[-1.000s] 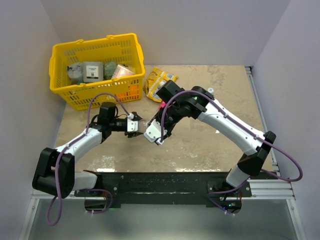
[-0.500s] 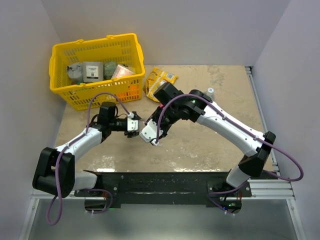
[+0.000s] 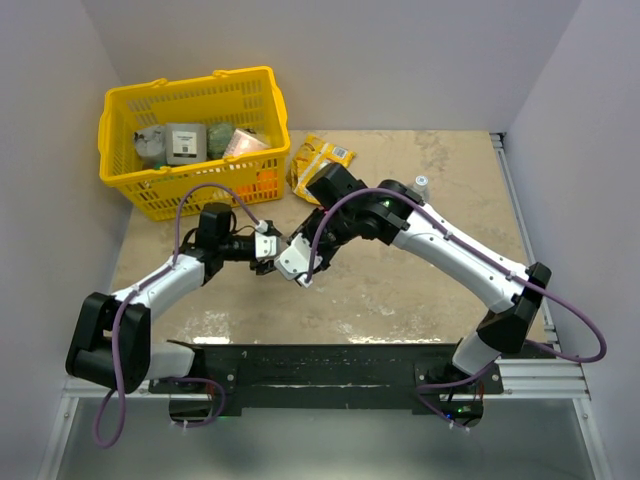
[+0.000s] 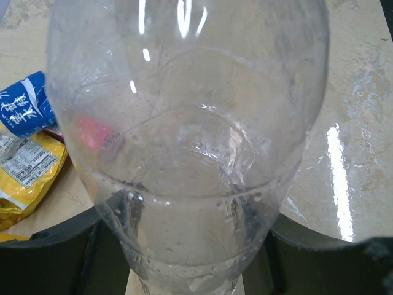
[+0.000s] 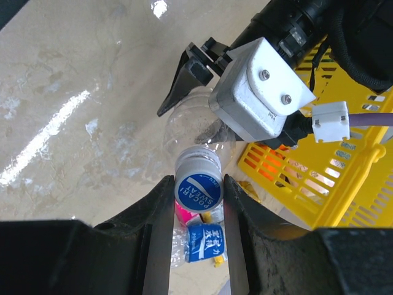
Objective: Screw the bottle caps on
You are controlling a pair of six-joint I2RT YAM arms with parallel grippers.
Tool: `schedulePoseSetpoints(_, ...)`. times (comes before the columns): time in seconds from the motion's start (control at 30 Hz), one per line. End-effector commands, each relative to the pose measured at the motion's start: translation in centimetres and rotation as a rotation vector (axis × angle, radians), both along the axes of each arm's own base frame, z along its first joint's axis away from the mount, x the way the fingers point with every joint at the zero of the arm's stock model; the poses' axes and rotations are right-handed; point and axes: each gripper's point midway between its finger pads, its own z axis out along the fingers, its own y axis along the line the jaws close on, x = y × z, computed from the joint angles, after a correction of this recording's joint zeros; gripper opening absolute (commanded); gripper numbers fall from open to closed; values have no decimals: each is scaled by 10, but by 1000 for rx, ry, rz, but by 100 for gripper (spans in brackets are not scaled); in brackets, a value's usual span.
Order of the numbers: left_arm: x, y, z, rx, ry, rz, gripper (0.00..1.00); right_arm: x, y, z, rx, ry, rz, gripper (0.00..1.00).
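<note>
Clear plastic bottle (image 4: pixel 190 135) is being clamped about its body by the left gripper (image 3: pixel 268 250), above the table (image 3: pixel 420 290) near the yellow basket (image 3: pixel 200 195), its neck facing the right arm. At that neck, the blue cap (image 5: pixel 198 188) is being pinched between the fingers of the right gripper (image 5: pixel 198 184). Threading well is likely calling for the cap sitting square on the neck, light inward pressure, and the left grip resisting the twist. Against one second earlier, the right gripper is standing further left, closing the gap between the grippers.

Bright overhead light glares off the table (image 4: pixel 339 178).
</note>
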Motion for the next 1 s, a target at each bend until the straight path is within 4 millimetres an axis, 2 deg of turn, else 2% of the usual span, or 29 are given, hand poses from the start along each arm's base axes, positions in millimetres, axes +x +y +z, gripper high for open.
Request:
schedulePoseSetpoints(0.0,2,-13,28,-84,-63,-50,0,5,7,10,50,-39,-8,13)
schedulePoseSetpoints(0.27,11,-8,29,-82,-111,16,0,5,3,-4,-8,22,-35,11)
schedulePoseSetpoints(0.37,19,-4,31,-109,-165,80,0,14,5,3,35,116,-122,11)
schedulePoseSetpoints(0.53,27,-3,40,-179,-203,148,0,40,5,8,86,256,-269,11)
schedulePoseSetpoints(0.77,39,-1,55,-247,-186,227,0,47,11,10,143,326,-355,11)
schedulePoseSetpoints(0.97,40,0,66,-311,-142,278,0,56,23,8,202,396,-457,12)
